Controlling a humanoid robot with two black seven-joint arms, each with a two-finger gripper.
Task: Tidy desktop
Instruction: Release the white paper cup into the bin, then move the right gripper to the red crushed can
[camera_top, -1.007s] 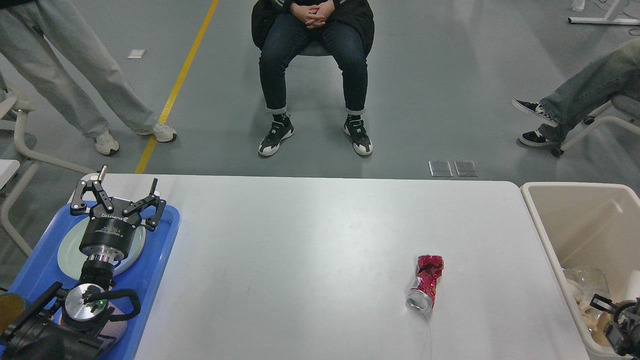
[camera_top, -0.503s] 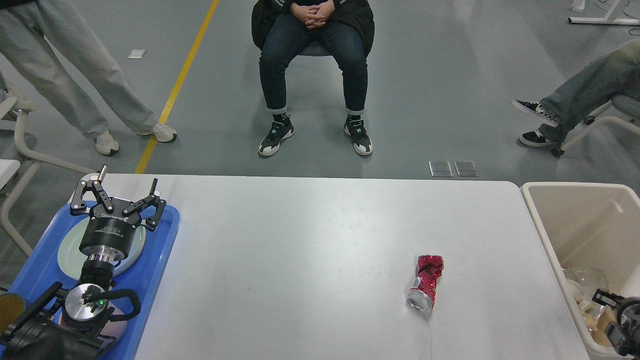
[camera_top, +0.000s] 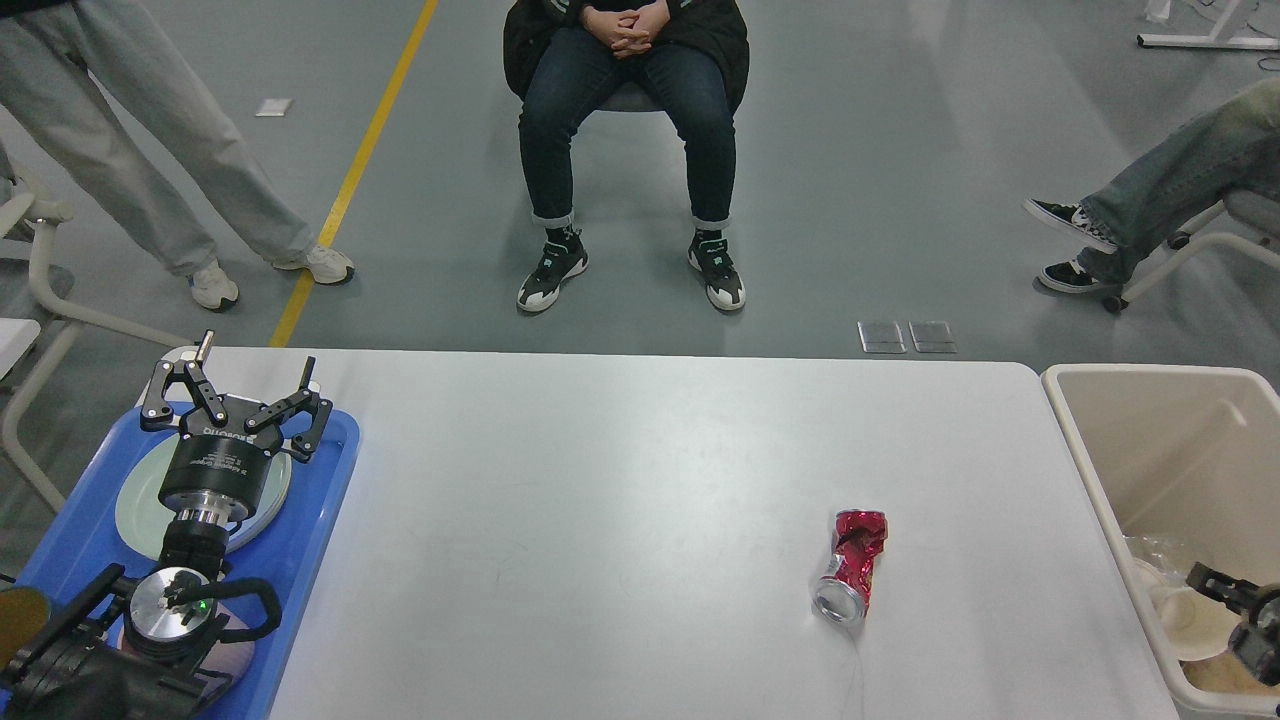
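Counter (camera_top: 620, 480): white desktop, filling mid-view; nearly cleared.
Beige bin (camera_top: 1150, 440): sitting off the right edge, holding a cup and clear plastic.
Blue tray (camera_top: 320, 520): lying at the left edge, carrying a plate (camera_top: 135, 505).
Left tool (camera_top: 236, 400): hovering over the tray, fingers spread wide, empty.
Right tool (camera_top: 1235, 595): withdrawing over the bin since a second ago; spread cannot be told.
Red can (camera_top: 853, 565): crushed, lying right of centre; likely the next pick.

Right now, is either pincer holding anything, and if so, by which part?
The left pincer is open over the blue tray, holding nothing. The right pincer is only partly in view over the beige bin; its hold cannot be told.
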